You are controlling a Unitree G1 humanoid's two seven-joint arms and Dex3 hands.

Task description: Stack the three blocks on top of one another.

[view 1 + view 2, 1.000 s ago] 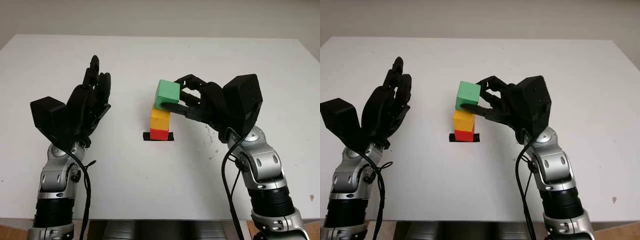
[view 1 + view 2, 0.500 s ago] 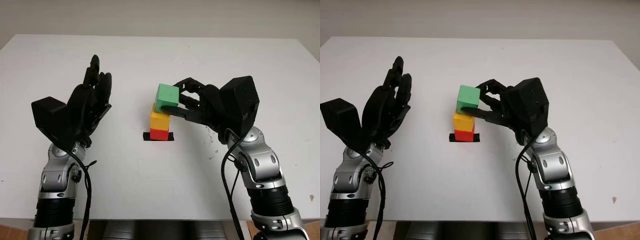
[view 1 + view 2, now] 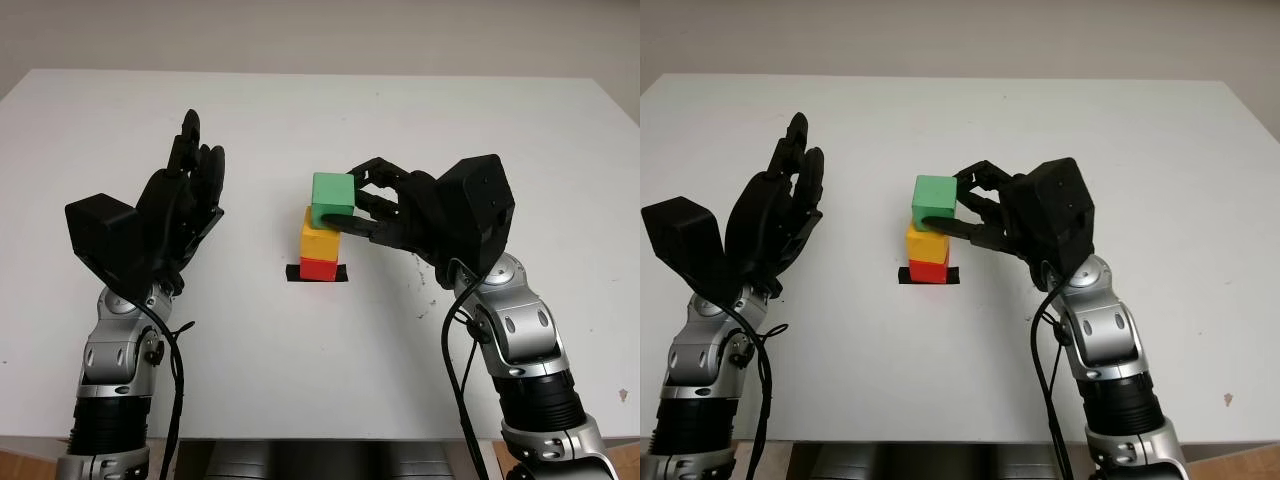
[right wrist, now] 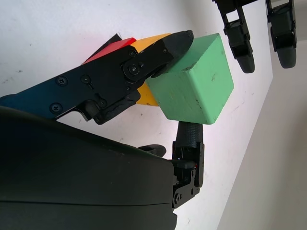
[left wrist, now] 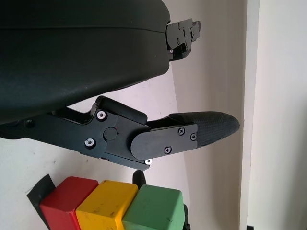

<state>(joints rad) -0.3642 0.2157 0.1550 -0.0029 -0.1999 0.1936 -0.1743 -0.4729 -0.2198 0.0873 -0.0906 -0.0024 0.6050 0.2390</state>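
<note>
- A white table (image 3: 500,120) is carrying a three-block column near its middle, standing on a strip of black tape (image 3: 317,273).
- The red block (image 3: 319,268) is sitting at the bottom, directly on the tape.
- The yellow block (image 3: 318,240) is sitting on the red one, edges roughly in line with it.
- The green block (image 3: 333,192) is sitting on top of the yellow block, offset slightly toward the right hand's side in the eye views; in the left wrist view the three blocks (image 5: 110,203) are lining up in a row: red, yellow, green.
- The right hand (image 3: 385,205) is reaching in from the column's right and pinching the green block: one finger is pressing its near lower edge, the others are curling around its far side.
- In the right wrist view, a black finger (image 4: 158,55) is lying against one face of the green block (image 4: 194,84), and a second finger (image 4: 188,139) is meeting the opposite side.
- Whether the green block's full weight is on the yellow one cannot be told; their faces are appearing to touch.
- The left hand (image 3: 175,210) is hovering open above the table, well to the left of the column, palm facing the blocks, touching nothing.
</note>
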